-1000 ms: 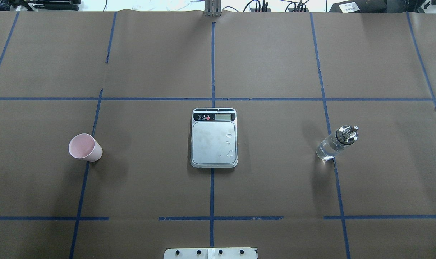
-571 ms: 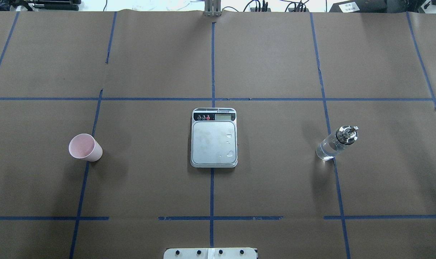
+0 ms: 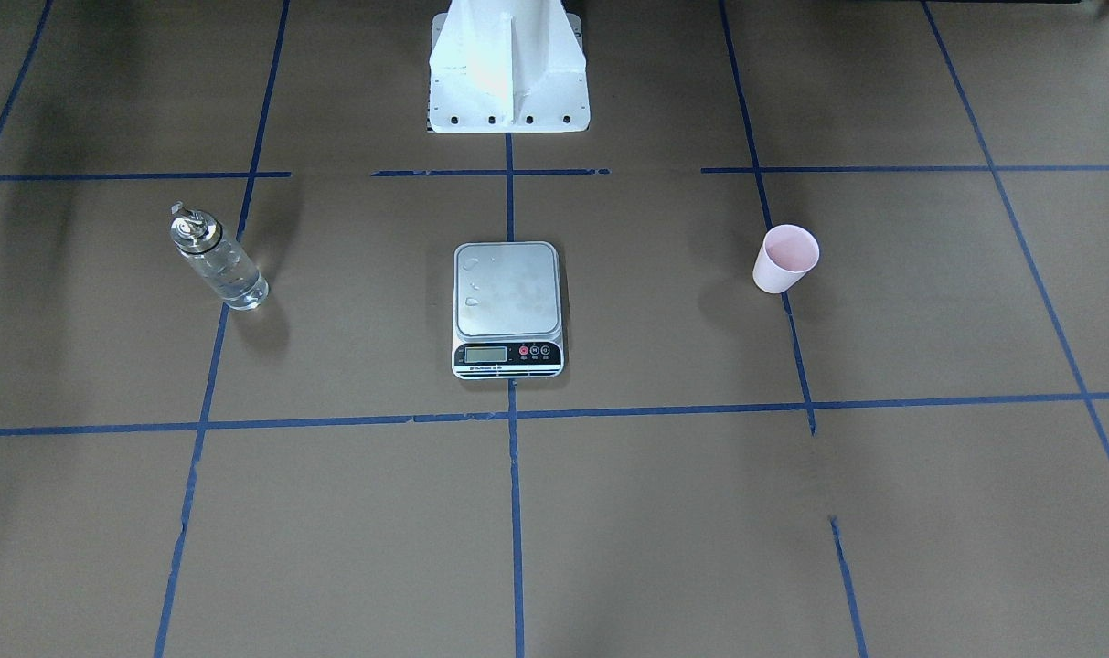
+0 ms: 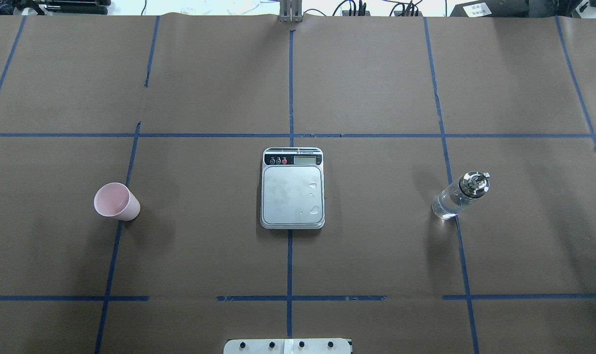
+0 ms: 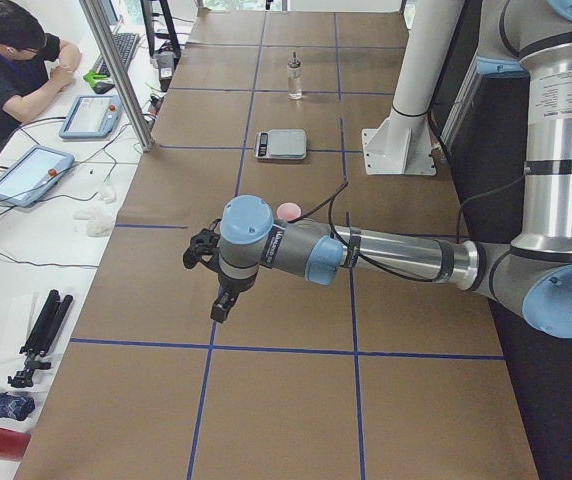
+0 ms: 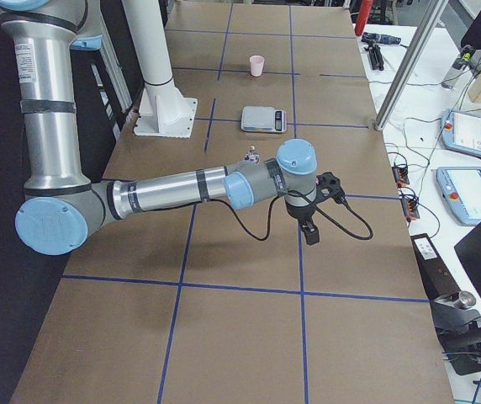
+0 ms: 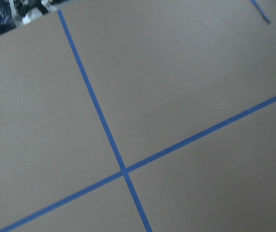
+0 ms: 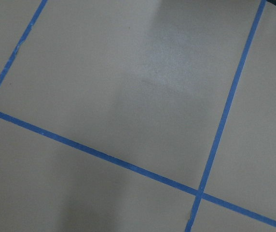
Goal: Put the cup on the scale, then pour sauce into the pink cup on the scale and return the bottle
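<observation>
The pale pink cup (image 4: 115,201) stands upright on the table's left part, also seen in the front view (image 3: 785,259). The scale (image 4: 292,191) sits at the centre, its platform bare but for a few droplets. The clear glass bottle (image 4: 460,196) with its silver cap stands upright on the right and holds clear sauce. Neither gripper shows in the overhead or front views. My left gripper (image 5: 224,300) hangs over the table's left end, beyond the cup (image 5: 288,211). My right gripper (image 6: 310,231) hangs over the right end, beyond the bottle (image 6: 250,155). I cannot tell whether either is open.
The white robot pedestal (image 3: 506,73) stands at the table's near edge in front of the scale. Blue tape lines grid the brown table cover. An operator (image 5: 11,60) sits with tablets at a side desk beyond a metal post (image 5: 116,70).
</observation>
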You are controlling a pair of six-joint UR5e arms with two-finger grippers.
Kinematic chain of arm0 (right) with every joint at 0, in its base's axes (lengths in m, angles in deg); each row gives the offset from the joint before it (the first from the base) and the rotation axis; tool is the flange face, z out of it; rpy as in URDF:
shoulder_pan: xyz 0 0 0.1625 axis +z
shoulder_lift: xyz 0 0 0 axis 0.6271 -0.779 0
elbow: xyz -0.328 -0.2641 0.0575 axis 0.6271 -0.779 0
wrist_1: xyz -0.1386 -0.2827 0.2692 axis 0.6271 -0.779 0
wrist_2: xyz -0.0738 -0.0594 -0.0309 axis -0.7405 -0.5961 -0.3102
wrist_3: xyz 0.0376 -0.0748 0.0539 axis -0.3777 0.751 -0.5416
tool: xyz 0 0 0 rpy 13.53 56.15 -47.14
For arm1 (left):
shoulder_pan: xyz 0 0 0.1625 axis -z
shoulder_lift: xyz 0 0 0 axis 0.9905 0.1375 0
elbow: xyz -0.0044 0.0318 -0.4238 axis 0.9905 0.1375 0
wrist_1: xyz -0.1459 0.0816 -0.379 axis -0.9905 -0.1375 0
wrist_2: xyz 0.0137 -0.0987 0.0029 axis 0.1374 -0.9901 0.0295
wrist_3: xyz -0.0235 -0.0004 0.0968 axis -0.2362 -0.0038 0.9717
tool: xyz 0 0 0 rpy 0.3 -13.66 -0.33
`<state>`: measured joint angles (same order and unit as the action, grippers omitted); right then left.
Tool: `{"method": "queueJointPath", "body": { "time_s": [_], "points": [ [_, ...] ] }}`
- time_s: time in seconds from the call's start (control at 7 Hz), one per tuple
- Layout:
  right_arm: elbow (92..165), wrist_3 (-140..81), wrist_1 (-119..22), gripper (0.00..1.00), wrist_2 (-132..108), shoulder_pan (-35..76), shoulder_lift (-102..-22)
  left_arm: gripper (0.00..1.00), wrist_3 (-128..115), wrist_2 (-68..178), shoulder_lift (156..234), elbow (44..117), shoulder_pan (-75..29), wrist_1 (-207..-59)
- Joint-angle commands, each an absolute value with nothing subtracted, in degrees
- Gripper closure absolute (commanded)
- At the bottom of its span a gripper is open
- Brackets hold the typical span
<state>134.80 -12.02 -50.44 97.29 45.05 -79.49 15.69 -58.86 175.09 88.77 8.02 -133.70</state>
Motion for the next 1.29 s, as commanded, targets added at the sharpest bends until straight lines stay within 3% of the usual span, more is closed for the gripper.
{"method": "queueJointPath", "body": {
  "time_s": [0.0, 0.43, 0.71, 0.86, 1.0, 1.14],
  "points": [
    [135.0, -12.1, -50.2, 0.00, 99.8, 45.0, -79.3, 0.00, 8.4, -59.4, 178.0, 87.3, 7.9, -143.6],
    [135.4, -14.8, -50.2, 0.00, 100.1, 44.5, -80.1, 0.00, -7.8, -64.1, 176.2, 88.5, 0.4, -151.7],
    [135.4, -15.2, -50.2, 0.00, 100.0, 44.1, -80.6, 0.00, -22.2, -49.1, 169.4, 98.9, -8.6, -151.4],
    [135.5, -15.3, -50.2, 0.00, 100.1, 44.1, -80.8, 0.10, -27.3, -45.4, 166.6, 100.2, -13.1, -151.4],
    [135.5, -15.2, -50.2, 0.00, 100.1, 44.1, -80.9, 0.27, -32.2, -43.8, 165.9, 101.0, -16.7, -151.4],
    [135.5, -15.2, -50.2, 0.00, 100.1, 44.1, -80.9, 0.32, -37.1, -40.7, 165.9, 101.0, -21.4, -151.4]
  ]
}}
